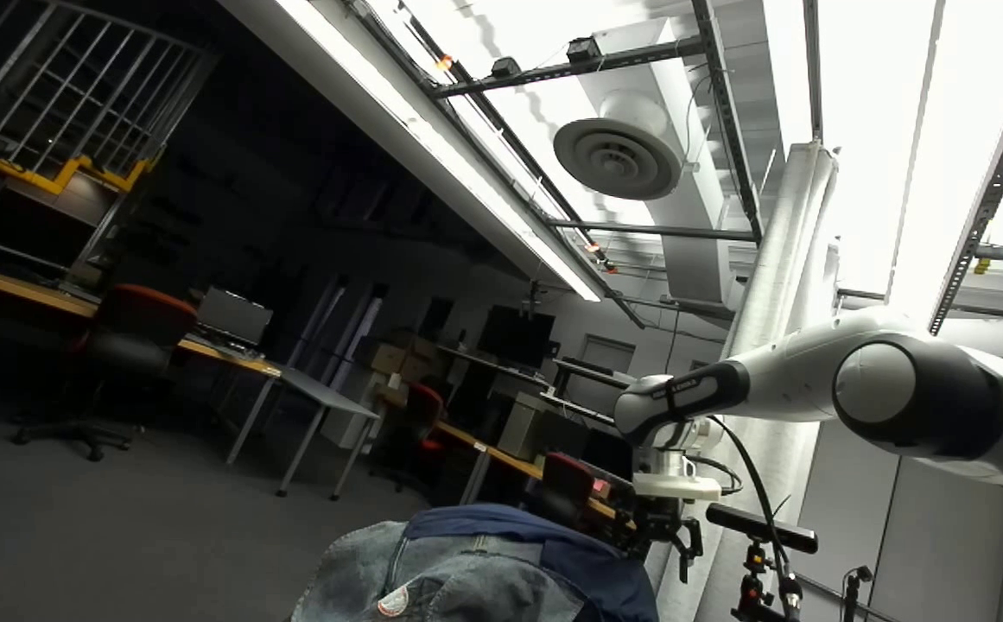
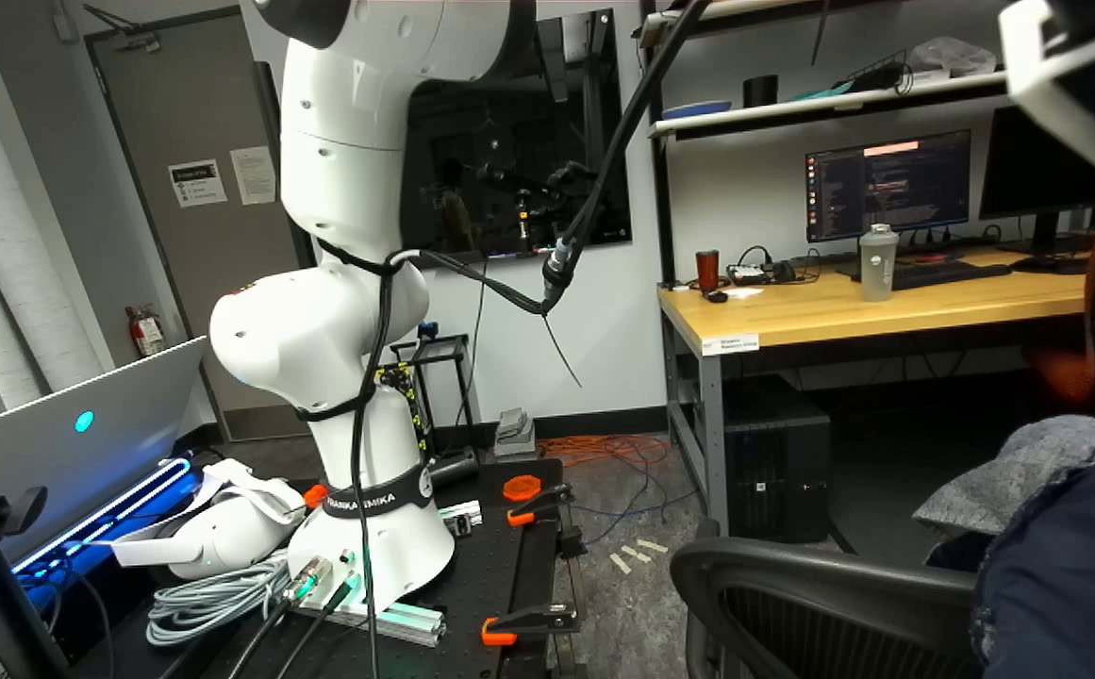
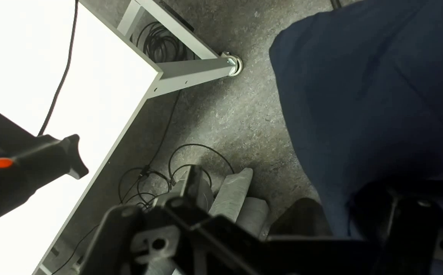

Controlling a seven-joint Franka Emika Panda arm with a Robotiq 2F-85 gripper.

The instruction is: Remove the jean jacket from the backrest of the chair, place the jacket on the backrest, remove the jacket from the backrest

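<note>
The wrist view showed the gripper [image 3: 274, 196], jaws apart, clasping nothing, by the jean jacket [image 3: 377, 99]. The jacket hung over the backrest [image 2: 839, 568] of the mesh-backed chair [image 2: 811, 637]; a removal seemed left, whether first or final was unclear.

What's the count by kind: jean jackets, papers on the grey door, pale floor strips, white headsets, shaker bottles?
Jean jacket: 1
Door papers: 2
Pale floor strips: 3
White headset: 1
Shaker bottle: 1
Total: 8
</note>
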